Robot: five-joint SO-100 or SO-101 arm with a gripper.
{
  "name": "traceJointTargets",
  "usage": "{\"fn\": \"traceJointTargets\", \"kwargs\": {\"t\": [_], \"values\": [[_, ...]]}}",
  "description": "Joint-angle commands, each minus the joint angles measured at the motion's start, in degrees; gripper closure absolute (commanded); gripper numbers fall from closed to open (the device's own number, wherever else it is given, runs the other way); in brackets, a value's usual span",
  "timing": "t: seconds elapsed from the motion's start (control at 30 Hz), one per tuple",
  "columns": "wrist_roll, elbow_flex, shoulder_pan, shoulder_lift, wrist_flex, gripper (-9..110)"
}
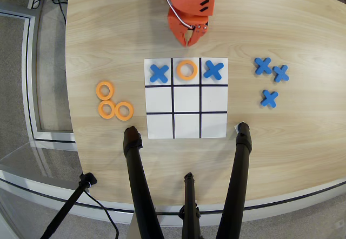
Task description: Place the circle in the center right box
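— Pincer (190,38)? 
— Fingers nearly together, empty, above the board's top edge in the overhead view.
— The circle?
— Three orange rings (114,102) lie together on the bench (108,28), well below-left of the pincer, beside the center left box, which is bare.
— Surroundings?
— Light wood bench, grey floor.

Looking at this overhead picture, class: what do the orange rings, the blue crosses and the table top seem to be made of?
Orange rings: probably plastic or foam; flat, evenly coloured, matt, with clean edges.
Blue crosses: likely the same stuff; uniform matt blue, no shine.
Table top: pale wood or a wood-look laminate; long grain lines show, and the smooth even surface leaves it open which.
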Motion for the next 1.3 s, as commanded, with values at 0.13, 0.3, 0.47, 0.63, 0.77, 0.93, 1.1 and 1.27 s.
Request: {"fn": "traceJointTargets", "kwargs": {"t": [0.13, 0.3, 0.47, 0.63, 0.77, 0.93, 1.1, 1.27], "values": [[0.3, -18.5, 5.4, -18.9, -6.0, 101], [-0.8, -41.4, 9.1, -35.6, 6.2, 98], [-0.6, -60.8, 11.2, -51.6, 9.4, 94], [-0.4, -68.6, 13.4, -66.0, 2.0, 87], [-0.4, -72.0, 15.7, -75.3, -4.5, 79], [-0.9, -80.2, 18.9, -88.4, -8.1, 77], [-1.4, -91.8, 22.2, -103.2, -8.7, 77], [-1.8, -102.7, 25.1, -115.5, -9.2, 77]]}}
